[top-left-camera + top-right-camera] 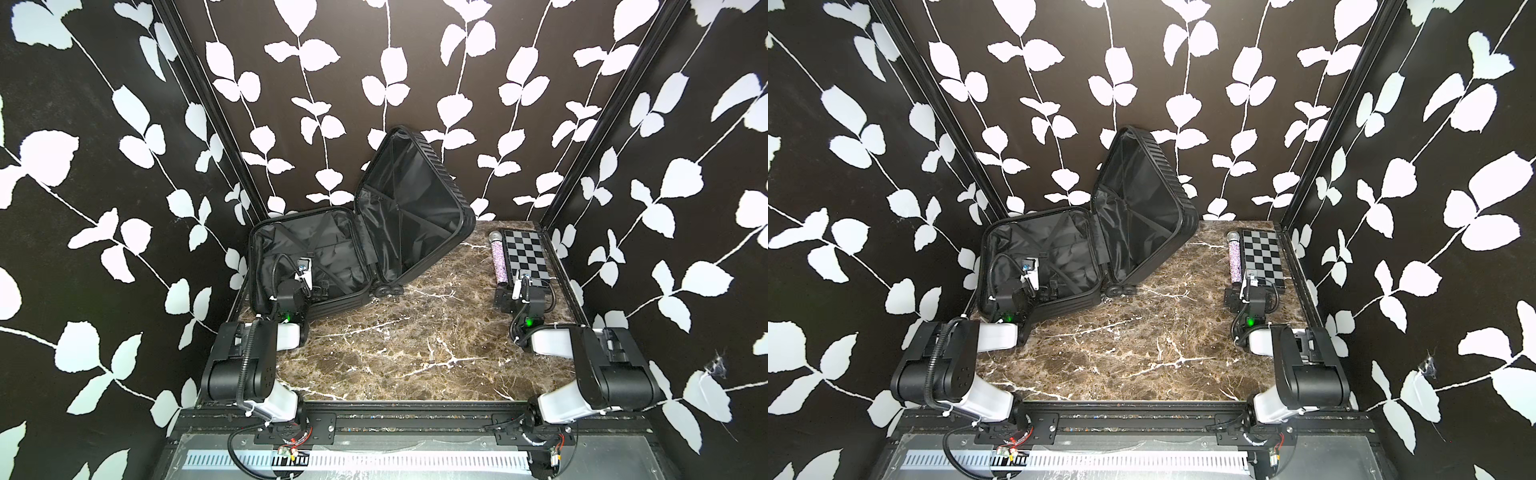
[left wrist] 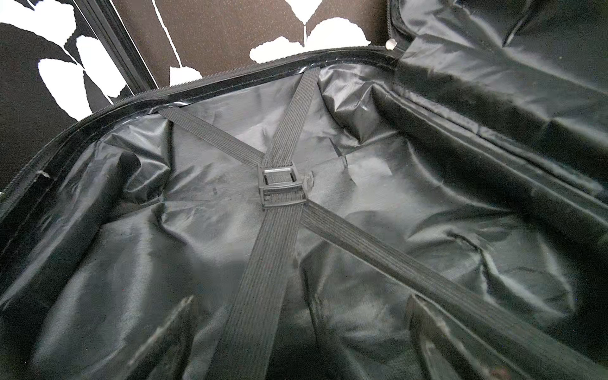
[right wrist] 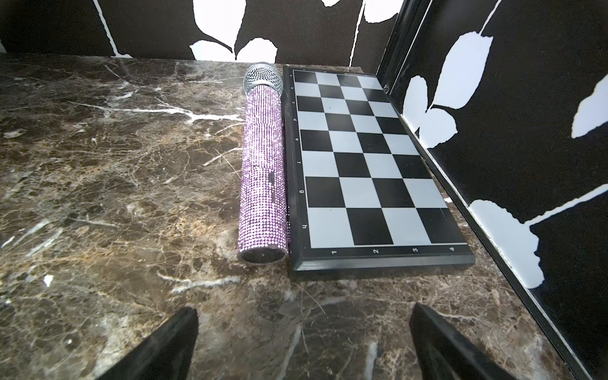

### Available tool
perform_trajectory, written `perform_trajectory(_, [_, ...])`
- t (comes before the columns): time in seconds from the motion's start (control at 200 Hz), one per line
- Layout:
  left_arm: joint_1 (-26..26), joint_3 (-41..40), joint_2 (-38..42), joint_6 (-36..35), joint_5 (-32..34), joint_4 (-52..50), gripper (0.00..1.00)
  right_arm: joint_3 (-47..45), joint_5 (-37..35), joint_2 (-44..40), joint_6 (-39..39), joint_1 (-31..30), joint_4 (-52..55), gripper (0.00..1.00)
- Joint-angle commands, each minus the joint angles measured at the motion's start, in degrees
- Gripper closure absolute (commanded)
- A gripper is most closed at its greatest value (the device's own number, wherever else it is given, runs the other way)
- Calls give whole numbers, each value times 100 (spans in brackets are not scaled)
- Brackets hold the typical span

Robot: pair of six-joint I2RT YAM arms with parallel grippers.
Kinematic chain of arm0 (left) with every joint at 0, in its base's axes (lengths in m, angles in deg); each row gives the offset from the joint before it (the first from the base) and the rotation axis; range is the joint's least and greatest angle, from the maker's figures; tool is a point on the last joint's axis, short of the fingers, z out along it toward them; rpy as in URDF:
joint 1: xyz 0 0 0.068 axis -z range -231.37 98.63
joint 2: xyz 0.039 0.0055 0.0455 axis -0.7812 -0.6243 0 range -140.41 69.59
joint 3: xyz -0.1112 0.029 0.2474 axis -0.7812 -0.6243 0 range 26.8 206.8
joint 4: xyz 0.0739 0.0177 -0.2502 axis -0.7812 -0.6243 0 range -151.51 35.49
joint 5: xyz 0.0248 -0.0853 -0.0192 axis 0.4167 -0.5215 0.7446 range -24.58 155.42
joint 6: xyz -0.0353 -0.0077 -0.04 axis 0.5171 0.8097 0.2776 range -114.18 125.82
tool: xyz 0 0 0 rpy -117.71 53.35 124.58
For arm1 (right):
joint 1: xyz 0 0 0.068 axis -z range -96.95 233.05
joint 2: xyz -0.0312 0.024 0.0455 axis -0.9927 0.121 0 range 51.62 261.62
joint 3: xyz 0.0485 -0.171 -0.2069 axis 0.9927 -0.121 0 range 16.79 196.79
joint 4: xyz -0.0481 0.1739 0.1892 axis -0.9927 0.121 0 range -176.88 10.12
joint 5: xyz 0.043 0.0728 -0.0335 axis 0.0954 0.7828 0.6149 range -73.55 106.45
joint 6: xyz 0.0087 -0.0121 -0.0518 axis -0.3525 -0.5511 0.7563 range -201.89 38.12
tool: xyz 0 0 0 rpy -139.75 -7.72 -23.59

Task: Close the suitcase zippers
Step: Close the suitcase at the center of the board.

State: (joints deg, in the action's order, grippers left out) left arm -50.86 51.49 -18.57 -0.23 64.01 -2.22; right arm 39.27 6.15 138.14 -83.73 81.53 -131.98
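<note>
Suitcase (image 1: 361, 232) sits at the back left of the table (image 1: 415, 345), spread open: one ribbed shell lies flat, and the lid (image 1: 415, 191) rises off the hinge, tilted away to my right. The hinge runs front to back, with the wheels (image 1: 388, 289) at the near end. My left claw (image 1: 316, 291) hangs inside the flat shell, jaws wide and empty, so the lid is just to its right and that arm is far nearer. My right claw (image 3: 304, 316), also wide and empty, is well apart, near a glittery purple mic (image 3: 263, 164) lying against a chessboard (image 3: 368, 158). Zipper (image 2: 131, 95) is a toothed black track along the glossy rim; I can't make out the pulls. Lining (image 2: 427, 197) is crinkled and shiny, crossed by ribbed elastic straps (image 2: 279, 256) with a plastic buckle (image 2: 279, 187). I judge the lid must fold over first, and my left claw is in its way.
</note>
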Motion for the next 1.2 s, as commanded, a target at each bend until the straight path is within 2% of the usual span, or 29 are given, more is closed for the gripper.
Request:
perform_trajectory(0.0, [39, -87, -92, -20, -28, -279, 0, 98, -56, 18, 45, -33, -170, 1])
perform_trajectory(0.165, [39, -114, -58, -12, -24, -228, 0, 73, -63, 5, 45, -33, -187, 1])
perform_trajectory(0.2, [37, -97, -12, 13, 63, -254, 0, 130, -263, -25, -16, -32, -231, 1])
perform_trajectory(0.315, [41, -55, 441, 169, 394, -837, 0, 795, -1262, -643, -449, -33, 1683, 1])
perform_trajectory(0.43, [37, 81, 990, 306, 603, -1586, 0, 853, -1447, -1033, -586, -33, 2041, 2])
perform_trajectory(0.52, [39, 343, 1419, 486, 835, -2381, 0, 1090, -1419, -1410, -812, -24, 2760, 1])
perform_trajectory(0.675, [33, 1006, 2009, 874, 1133, -3838, 1, 1615, -497, -1988, -623, -24, 3633, 1])
perform_trajectory(0.82, [-73, 1585, 2286, 1141, 1200, -5015, 1, 2702, 516, -2351, -634, -33, 4748, 1])
perform_trajectory(0.88, [-351, 1760, 2356, 1372, 1064, -5379, 1, 3289, 1151, -2415, -716, -47, 5121, 1])
perform_trajectory(1.01, [-1289, 1909, 2453, 1966, 329, -5830, 3, 4400, 2057, -2374, -855, -313, 5677, 1])
perform_trajectory(1.11, [-1609, 2098, 2431, 1993, 297, -6260, 4, 5066, 2564, -2273, -894, -703, 5859, 1])
perform_trajectory(1.196, [-1889, 2203, 2272, 2095, 45, -6472, 9, 5600, 2801, -2129, -879, -1118, 5908, 2])
